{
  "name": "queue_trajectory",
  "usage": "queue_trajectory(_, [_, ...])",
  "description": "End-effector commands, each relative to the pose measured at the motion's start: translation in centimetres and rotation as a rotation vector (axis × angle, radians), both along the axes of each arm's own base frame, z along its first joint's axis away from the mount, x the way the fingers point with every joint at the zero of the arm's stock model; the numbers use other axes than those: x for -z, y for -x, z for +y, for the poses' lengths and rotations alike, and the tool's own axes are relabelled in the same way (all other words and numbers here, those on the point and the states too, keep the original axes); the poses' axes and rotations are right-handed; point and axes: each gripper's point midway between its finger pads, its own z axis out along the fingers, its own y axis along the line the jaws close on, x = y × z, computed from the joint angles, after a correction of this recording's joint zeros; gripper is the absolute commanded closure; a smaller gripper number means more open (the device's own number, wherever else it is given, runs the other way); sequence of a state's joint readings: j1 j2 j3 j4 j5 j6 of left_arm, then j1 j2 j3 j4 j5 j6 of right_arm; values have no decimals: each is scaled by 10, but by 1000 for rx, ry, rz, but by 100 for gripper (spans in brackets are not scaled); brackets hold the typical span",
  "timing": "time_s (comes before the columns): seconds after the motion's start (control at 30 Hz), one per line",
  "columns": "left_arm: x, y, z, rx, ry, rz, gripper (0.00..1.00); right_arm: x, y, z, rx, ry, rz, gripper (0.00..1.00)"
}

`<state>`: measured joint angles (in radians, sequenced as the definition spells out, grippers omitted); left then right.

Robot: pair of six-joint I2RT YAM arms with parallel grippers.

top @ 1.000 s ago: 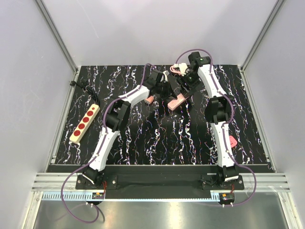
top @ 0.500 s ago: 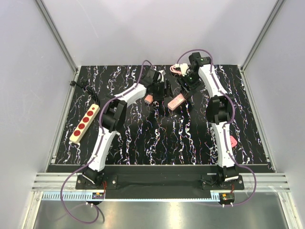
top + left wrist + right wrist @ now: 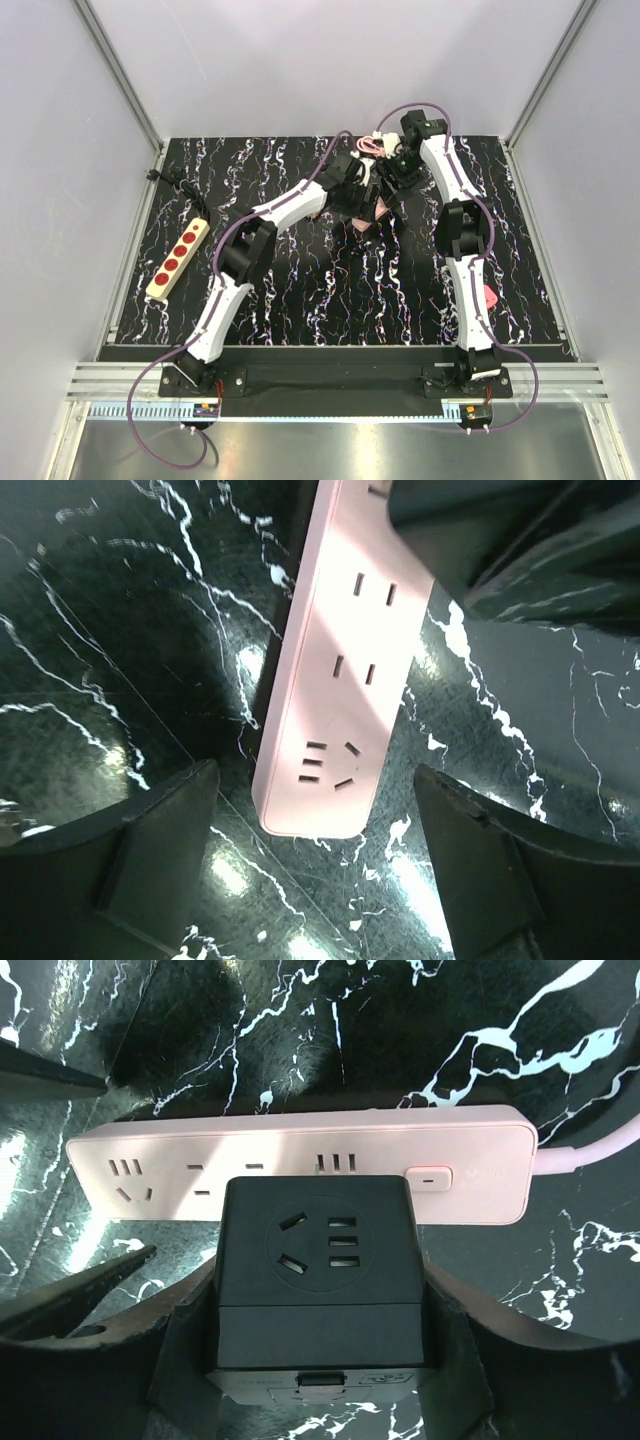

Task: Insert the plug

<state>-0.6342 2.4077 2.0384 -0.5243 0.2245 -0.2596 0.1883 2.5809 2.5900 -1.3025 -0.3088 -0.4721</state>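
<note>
Left fingers (image 3: 150,855), released, straddle the free end of the long pink plastic power strip (image 3: 345,660) toward the far edge of the black marbled tabletop (image 3: 300,300), right fingers (image 3: 452,1355) clasp a black cube-shaped socket block (image 3: 318,1250), and the small pale-pink plug, unseen in any view, likely needs gripping squarely before insertion.

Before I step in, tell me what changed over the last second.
The left gripper turned, opened, and now straddles the pink strip's end, empty. The plug seen beside it earlier is out of sight. The right gripper stayed on the black block; the beige strip did not move.
</note>
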Motion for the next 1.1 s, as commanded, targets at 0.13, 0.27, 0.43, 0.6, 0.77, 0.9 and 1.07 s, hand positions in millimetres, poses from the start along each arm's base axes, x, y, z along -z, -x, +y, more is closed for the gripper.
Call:
queue_trajectory(0.13, [-1, -21, 2, -6, -88, -78, 27, -67, -10, -7, 158, -127, -97, 100])
queue_trajectory(0.27, [-5, -18, -10, 47, -103, -120, 29, -93, -7, -17, 227, -137, -136, 100])
queue_trajectory(0.43, [-4, -13, -13, 72, -136, -141, 32, -120, 2, -28, 284, -121, -176, 100])
queue_trajectory(0.6, [3, -5, -20, 132, -169, -163, 34, -134, 18, -30, 294, -125, -179, 100])
queue_trajectory(0.77, [14, 4, -25, 150, -217, -176, 47, -153, 33, -38, 307, -107, -221, 100])
queue_trajectory(0.9, [7, 10, -26, 146, -190, -156, 79, -148, 41, -38, 316, -114, -203, 100])
queue_trajectory(1.07, [-27, 60, -33, 211, -27, -21, 93, -120, 72, -41, 338, -86, -102, 100])
